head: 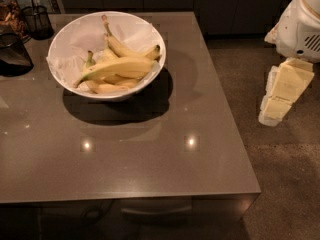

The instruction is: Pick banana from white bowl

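The white bowl, lined with crumpled white paper, stands on the grey table at the back left. The banana, long and yellow with a greenish stem end, lies across the top of the pile in the bowl. A shorter banana with a dark tip lies behind it, and a small green-stemmed one is at its left. My gripper hangs off the table's right side, above the floor, well to the right of the bowl and holding nothing.
Dark glass containers and a wire cup stand at the table's back left. The table ends at its right edge, with brown floor beyond. Dark cabinets run along the back.
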`<state>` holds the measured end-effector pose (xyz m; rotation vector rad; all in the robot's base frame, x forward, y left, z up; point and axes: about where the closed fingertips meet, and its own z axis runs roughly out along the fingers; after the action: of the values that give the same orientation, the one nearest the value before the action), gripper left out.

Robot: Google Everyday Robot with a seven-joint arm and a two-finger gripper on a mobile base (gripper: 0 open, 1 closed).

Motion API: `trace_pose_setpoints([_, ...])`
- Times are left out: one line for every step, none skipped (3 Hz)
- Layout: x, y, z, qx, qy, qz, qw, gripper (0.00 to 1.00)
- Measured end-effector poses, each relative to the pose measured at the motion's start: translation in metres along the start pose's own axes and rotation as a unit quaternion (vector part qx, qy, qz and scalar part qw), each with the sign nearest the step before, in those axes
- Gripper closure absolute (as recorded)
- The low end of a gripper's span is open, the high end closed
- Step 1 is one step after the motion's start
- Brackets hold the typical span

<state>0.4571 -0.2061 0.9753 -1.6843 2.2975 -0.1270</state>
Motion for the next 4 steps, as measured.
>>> trace_pose_setpoints([-0.022, -0.017, 0.021, -0.027, 0.004, 0.003, 0.9996, 0.0])
trace_pose_setpoints([-0.051, -0.034, 0.046, -0.049, 0.002, -0.011, 0.9987, 0.0])
trace_pose_setpoints([-0.053, -0.038, 0.048, -0.041, -0.006, -0.005, 0.9991, 0.0])
trace_pose_setpoints([-0.09, -0.038, 0.056, -0.043, -0.028, -0.038, 0.9979, 0.0])
